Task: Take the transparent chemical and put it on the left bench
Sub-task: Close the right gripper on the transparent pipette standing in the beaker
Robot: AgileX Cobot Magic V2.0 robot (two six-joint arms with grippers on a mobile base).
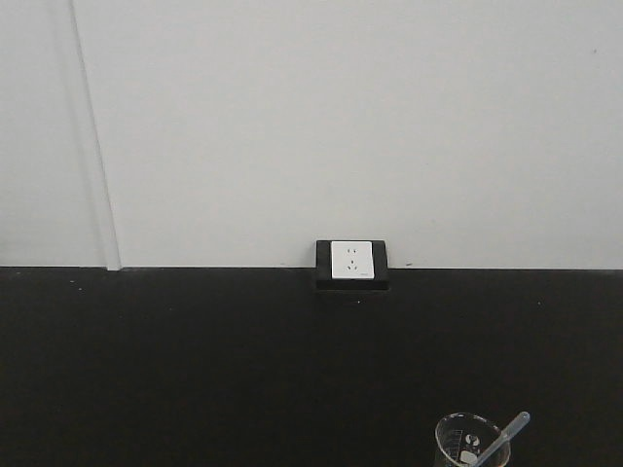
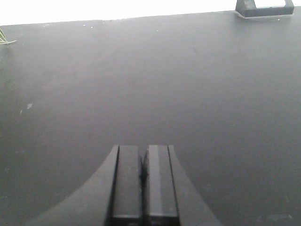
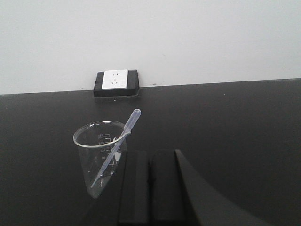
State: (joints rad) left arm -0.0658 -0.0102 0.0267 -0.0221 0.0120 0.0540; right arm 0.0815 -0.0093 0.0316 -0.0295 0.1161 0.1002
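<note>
Just beside right tool (image 3: pixel 149 157): transparent chemical (image 3: pixel 128 125) leaning in beaker (image 3: pixel 88 154).

In the front view, the dropper pipette (image 1: pixel 502 442) is stood in the beaker (image 1: pixel 452 437) on the countertop (image 1: pixel 195 370), tilted toward one o'clock. The wall socket (image 1: pixel 351 261) is set behind at eleven o'clock.

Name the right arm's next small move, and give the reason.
Probably open the right gripper: its jaws are shut beside the clear glass beaker, and the slim colourless plastic dropper pipette leaning inside, bulb above the rim, is not yet held.
</note>
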